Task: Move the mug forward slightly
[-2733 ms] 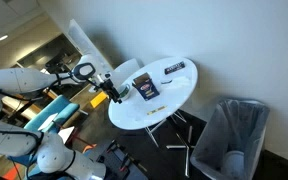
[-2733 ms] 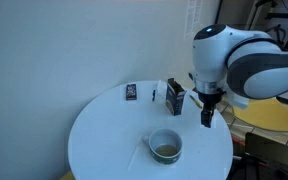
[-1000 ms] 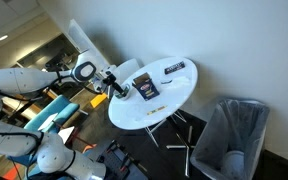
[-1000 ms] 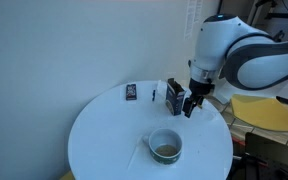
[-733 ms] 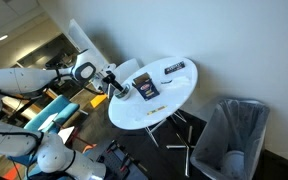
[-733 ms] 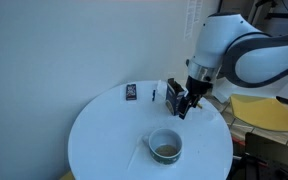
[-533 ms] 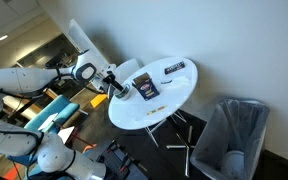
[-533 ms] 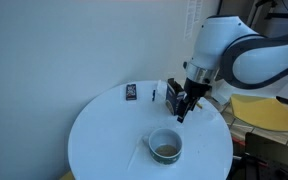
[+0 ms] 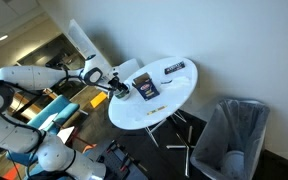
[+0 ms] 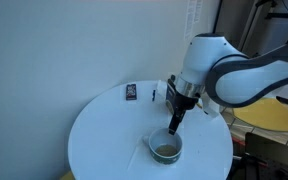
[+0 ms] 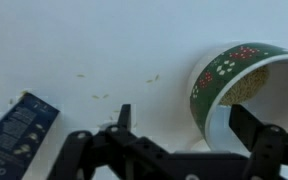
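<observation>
In my wrist view the mug (image 11: 222, 78) runs off the right edge, the blue packet (image 11: 19, 127) off the left, its word ORZO readable.

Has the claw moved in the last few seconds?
Yes. In an exterior view the claw has swung left from the edge of the table and now hangs just over the mug, which has stayed put.

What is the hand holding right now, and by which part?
Nothing yet. In the wrist view the hand is open, its fingers on either side of the mug's wall, not closed on it.
</observation>
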Motion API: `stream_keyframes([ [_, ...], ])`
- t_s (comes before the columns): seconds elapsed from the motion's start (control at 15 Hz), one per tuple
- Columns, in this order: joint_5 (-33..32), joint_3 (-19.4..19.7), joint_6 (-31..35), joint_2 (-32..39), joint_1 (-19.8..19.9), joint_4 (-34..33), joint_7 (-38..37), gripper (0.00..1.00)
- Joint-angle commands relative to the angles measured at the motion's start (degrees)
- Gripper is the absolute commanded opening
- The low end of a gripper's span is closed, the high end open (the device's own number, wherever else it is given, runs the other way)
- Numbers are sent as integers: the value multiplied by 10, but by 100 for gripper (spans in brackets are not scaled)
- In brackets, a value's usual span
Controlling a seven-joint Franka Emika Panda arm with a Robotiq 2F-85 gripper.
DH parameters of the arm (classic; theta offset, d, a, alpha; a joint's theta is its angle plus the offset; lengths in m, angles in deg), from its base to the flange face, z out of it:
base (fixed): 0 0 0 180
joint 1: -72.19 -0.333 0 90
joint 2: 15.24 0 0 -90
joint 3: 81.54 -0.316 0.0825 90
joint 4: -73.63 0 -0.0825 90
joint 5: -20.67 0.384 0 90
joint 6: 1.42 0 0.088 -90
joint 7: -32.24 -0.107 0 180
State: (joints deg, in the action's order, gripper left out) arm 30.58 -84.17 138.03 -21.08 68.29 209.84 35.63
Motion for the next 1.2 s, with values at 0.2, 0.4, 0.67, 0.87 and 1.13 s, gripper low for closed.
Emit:
stream_keyframes([
  [0.2,26,-3,-9,53,-8,-41,57,74],
  [0.4,27,-5,-12,65,-6,-51,64,51],
  [0.67,26,-9,-14,75,-6,-60,64,20],
  [0.87,24,-12,-16,79,-6,-66,63,1],
  [1.13,14,-14,-33,79,-5,-72,45,3],
])
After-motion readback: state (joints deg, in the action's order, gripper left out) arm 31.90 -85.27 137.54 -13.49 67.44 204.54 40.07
